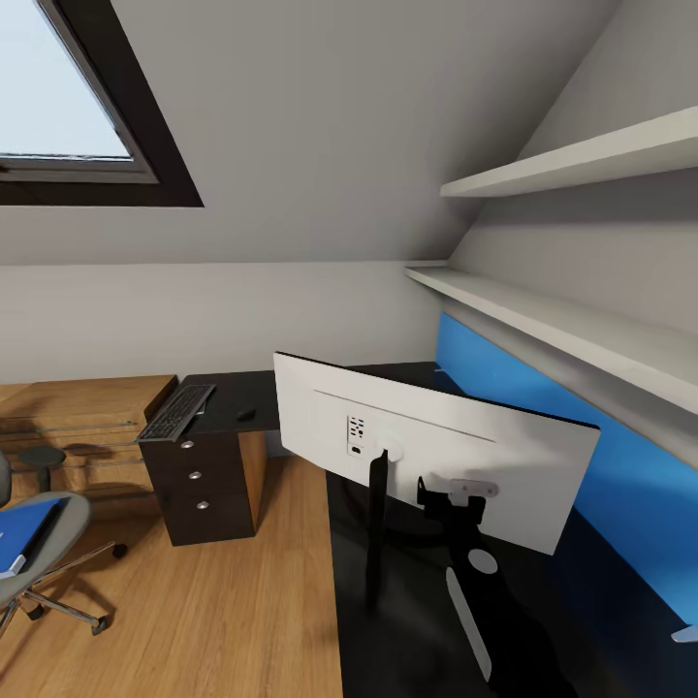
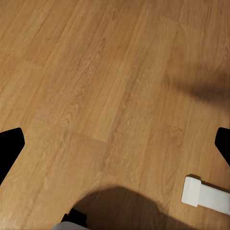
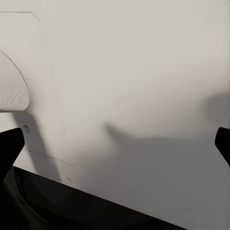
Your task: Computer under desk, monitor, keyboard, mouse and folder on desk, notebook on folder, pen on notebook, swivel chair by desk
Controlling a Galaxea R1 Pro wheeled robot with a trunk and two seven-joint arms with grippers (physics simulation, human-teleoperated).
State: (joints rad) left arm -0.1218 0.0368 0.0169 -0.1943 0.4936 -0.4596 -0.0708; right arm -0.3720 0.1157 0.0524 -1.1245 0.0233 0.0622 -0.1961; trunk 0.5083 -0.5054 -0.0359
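Both grippers stand spread and empty; the right gripper faces the monitor's white back, likely lining up to turn it. The monitor stands on the desk; beyond it lie the keyboard and mouse, and the folder rests on the swivel chair.

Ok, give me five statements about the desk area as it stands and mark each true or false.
1. The monitor shows the head camera its white back. True.
2. The keyboard lies on the floor. False: it sits on the desk, above the drawers.
3. The folder rests on the swivel chair. True.
4. The mouse sits on the keyboard. False: it lies apart, on the desktop.
5. The desk's back panel is red. False: blue.
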